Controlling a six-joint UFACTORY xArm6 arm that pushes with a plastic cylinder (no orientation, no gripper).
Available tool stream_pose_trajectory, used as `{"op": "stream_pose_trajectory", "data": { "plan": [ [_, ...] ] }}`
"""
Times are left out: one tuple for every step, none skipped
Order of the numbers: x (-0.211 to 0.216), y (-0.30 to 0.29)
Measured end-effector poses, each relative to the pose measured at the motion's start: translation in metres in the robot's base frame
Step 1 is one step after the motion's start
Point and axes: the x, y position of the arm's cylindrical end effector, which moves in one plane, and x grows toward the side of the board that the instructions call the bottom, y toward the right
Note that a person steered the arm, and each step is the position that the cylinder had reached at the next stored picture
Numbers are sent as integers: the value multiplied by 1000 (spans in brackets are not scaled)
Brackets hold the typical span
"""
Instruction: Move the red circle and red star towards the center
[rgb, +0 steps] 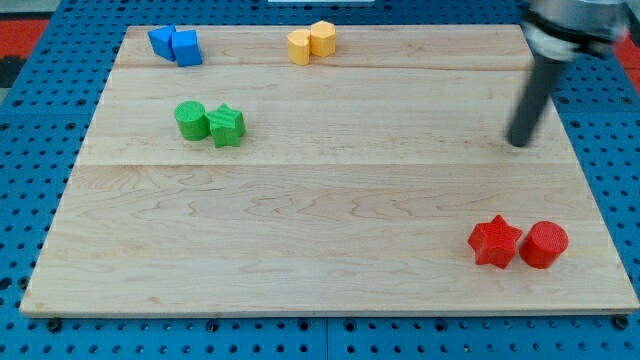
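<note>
Your view cuts off the arm at the top right; only the rod and my tip (519, 143) show. No claw on this rig. The two blue blocks' (175, 45) shapes are hard to make out. The board (300, 220) is pale wood on blue pegboard (30, 150). The red star (495, 242) and red circle (544, 245) sit almost touching at the bottom right, well below my tip.
</note>
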Motion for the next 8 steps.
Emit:
{"op": "stream_pose_trajectory", "data": {
  "plan": [
    [58, 77],
    [100, 75],
    [115, 42],
    [120, 5],
    [120, -6],
    [135, -25],
    [136, -63],
    [120, -111]
  ]
}}
